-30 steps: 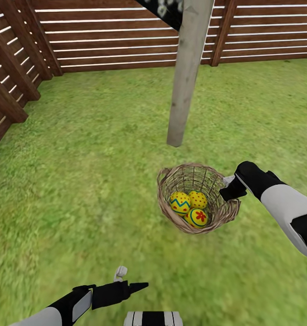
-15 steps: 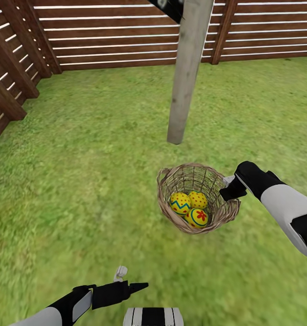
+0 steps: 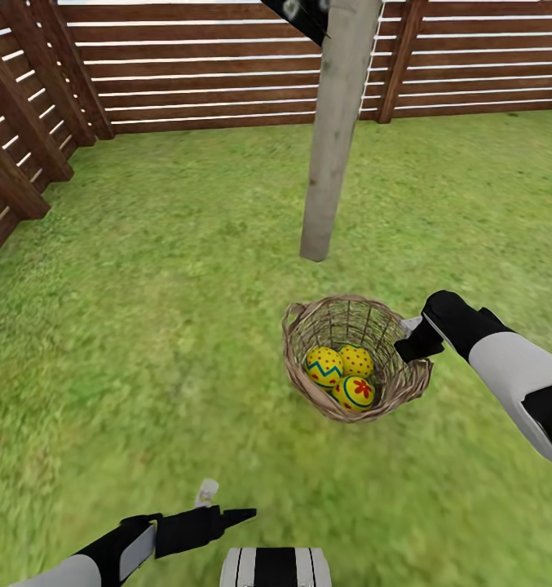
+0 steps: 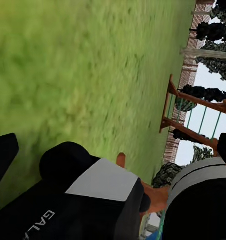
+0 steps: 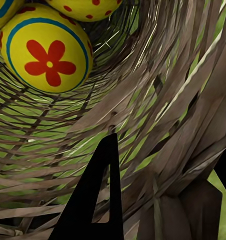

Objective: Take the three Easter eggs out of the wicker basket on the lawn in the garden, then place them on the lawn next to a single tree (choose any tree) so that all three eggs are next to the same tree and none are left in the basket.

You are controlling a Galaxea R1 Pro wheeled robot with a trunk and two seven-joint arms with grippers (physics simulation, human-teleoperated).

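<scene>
Near tree (image 3: 334, 139), right claw (image 3: 412, 338) pinching wicker basket (image 3: 302, 368) rim; open lawn (image 3: 145, 310) leftward; left claw (image 3: 227, 516) pressed together.

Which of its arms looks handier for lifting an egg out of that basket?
The left, probably: the right pincer is clamped on the wicker basket rim, holding it, while the left pincer hangs free over the lawn.

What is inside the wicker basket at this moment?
The wicker basket holds three Easter eggs, nestled together at the bottom: one with a blue zigzag, one red-spotted, one with a red flower. Their undersides and the basket floor beneath them are covered.
</scene>
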